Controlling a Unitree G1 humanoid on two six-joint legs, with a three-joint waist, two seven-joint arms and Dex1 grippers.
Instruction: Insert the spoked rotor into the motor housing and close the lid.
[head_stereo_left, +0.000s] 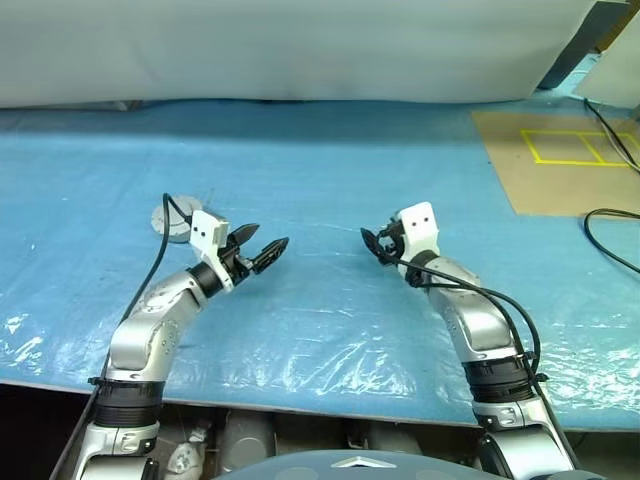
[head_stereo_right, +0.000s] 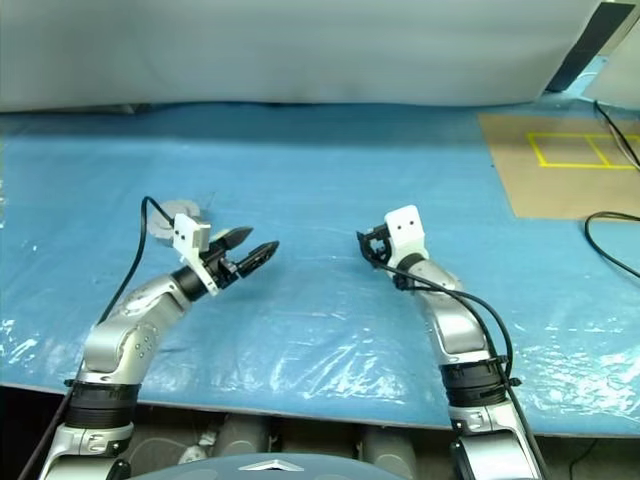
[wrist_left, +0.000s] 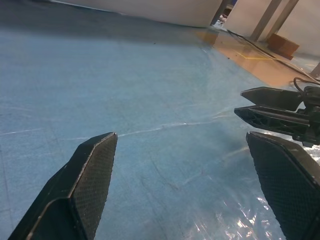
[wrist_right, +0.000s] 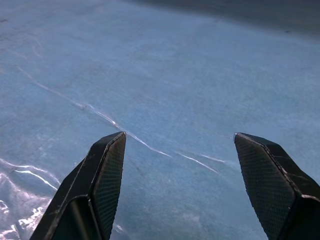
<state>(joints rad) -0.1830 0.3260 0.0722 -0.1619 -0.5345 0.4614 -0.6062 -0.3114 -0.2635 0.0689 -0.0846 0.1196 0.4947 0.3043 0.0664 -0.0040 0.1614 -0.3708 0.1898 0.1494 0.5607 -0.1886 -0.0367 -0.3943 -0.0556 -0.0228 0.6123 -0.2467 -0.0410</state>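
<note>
Furthest to my left, a round grey metal piece (head_stereo_right: 176, 221) lies flat on the blue plastic sheet (head_stereo_left: 330, 170) that covers the table. It looks like the closed motor housing with its lid on top, though most of it is hidden behind my left wrist and I cannot tell the lid from the cup. I cannot pick out the spoked rotor.

Just beside that grey piece, on its right, is my left gripper (head_stereo_left: 262, 248). Its two black fingers (wrist_left: 82, 187) stand wide apart and nothing is between them; they hang over bare sheet, pointing roughly level and toward my right. A black cable (head_stereo_left: 160, 255) loops up from the wrist and crosses in front of the grey piece.

Further right of the housing, across an open stretch of wrinkled, glinting sheet, is my right gripper (head_stereo_left: 376, 243), pointing back toward the left one. The two grippers face each other, well apart. In my right wrist view its textured fingers (wrist_right: 107, 175) are spread wide with only blue sheet between them, so it holds nothing.

Well to the right of the housing, a brown cardboard panel (head_stereo_left: 560, 190) marked with yellow tape lines (head_stereo_left: 570, 145) lies on the table, and black cables (head_stereo_left: 610, 235) run over it.
</note>
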